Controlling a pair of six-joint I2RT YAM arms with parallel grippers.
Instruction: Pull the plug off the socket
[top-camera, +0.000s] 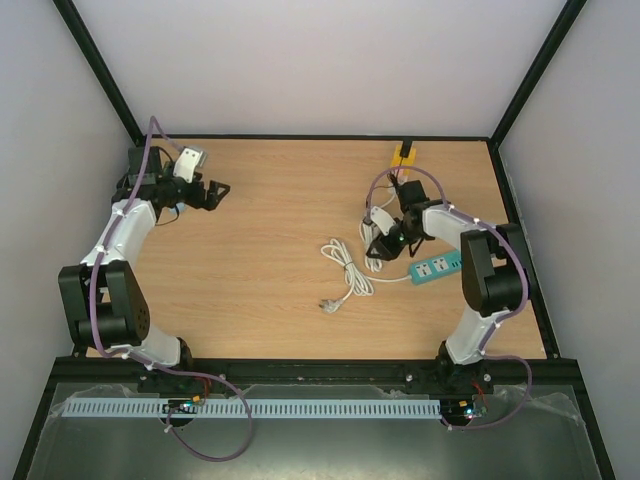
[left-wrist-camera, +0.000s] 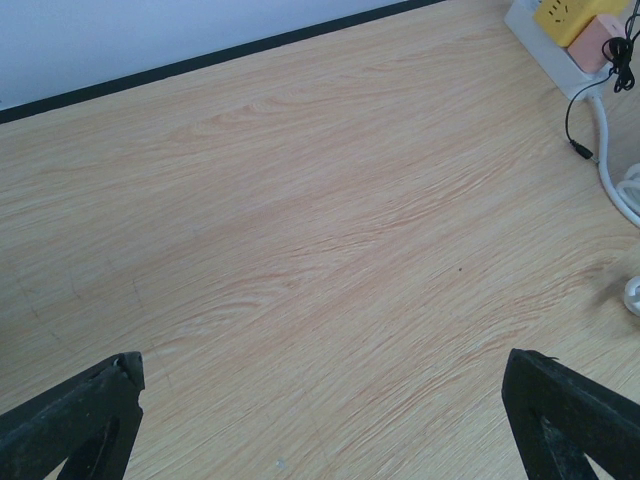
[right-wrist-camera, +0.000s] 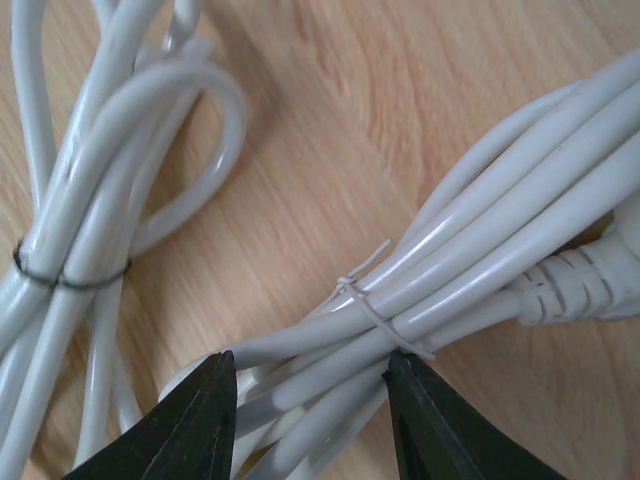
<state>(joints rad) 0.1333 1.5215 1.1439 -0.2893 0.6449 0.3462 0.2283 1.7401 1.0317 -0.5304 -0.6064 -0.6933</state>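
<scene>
Your counter (top-camera: 270, 250) is pale wood-grain laminate, matte, with black rails around it. The right arm (top-camera: 480, 270) (white shells, black joints) covers the right end of the green power strip (top-camera: 437, 267), so you cannot tell from above whether anything is seated there. Only the strip's flat, oblong left part shows, near the counter's right edge.

At the far edge sits a white block (left-wrist-camera: 535, 30) carrying a yellow and a pink cube, cut off by the corner of the left wrist view. A thin black lead (left-wrist-camera: 585, 110) trails from it.

The left tool (left-wrist-camera: 322, 365) stands wide. Its two black tips show only in the bottom corners, over bare wood.

The right tool (right-wrist-camera: 310, 375) is narrow, its dark wedge-shaped fingers (right-wrist-camera: 200, 420) pressed on either side of a cable bundle (right-wrist-camera: 470, 250). The bundle is made of smooth, glossy white round cords lying together on the counter. A second looped bundle (right-wrist-camera: 80, 230) lies beside it, cinched by a thin dark tie (right-wrist-camera: 60, 278).

The plug (right-wrist-camera: 590, 280) sits at the right edge of the right wrist view. You see only its ribbed white sleeve, and the body is cut off, so what it sits in is hidden. A slim translucent zip tie (right-wrist-camera: 375, 315) (tail sticking up) binds the gripped bundle just ahead of the fingers.
</scene>
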